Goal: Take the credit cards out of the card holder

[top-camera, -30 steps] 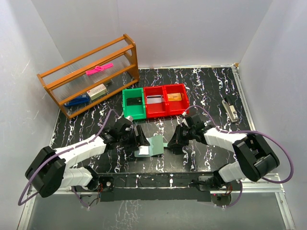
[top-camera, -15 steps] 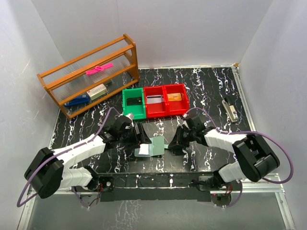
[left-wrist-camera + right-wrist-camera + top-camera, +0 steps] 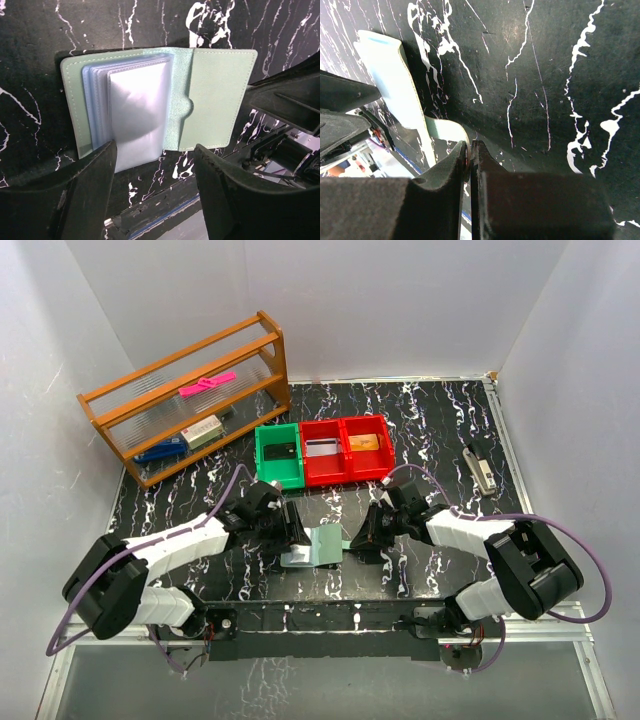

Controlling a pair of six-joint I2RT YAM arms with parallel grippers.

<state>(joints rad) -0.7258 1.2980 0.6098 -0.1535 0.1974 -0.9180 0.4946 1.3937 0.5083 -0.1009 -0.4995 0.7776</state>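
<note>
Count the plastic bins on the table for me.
3, side by side in a row behind the card holder: a green bin on the left, a red bin in the middle, another red bin on the right. None look hidden.

Mint-green card holder (pale-blue inside) on blk/wht marbled table.

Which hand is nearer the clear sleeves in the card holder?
Left. The left hand hovers open over the clear sleeves, fingers either side; the right hand pinches the opposite cover edge of the card holder.
</note>
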